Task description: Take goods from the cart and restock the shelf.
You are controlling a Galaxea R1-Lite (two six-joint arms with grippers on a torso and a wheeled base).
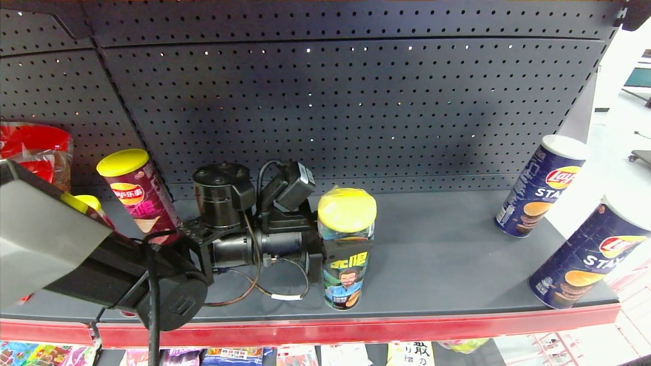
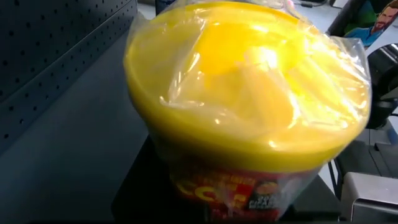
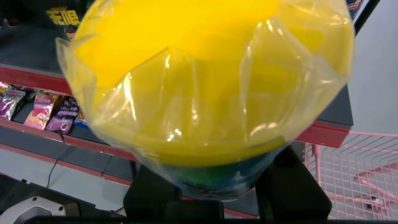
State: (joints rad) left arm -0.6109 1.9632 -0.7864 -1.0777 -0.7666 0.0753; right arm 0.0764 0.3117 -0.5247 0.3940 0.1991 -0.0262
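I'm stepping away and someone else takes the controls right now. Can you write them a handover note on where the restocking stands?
Left claw: shut on a yellow-lidded can, upright at the front centre of the shelf. It looks set down but is not yet released.
Right claw: shut on a second yellow-lidded can, held in front of the shelf near the pink cart.
Already shelved: a maroon can at the left, a blue can at the back right, another blue can at the front right.
Left to do: release the first can, withdraw, then shelve the second. I cannot tell whether more goods wait in the cart.

Dim shelf (image 1: 432, 254), blown-out right, glaring can lid (image 2: 249, 81)
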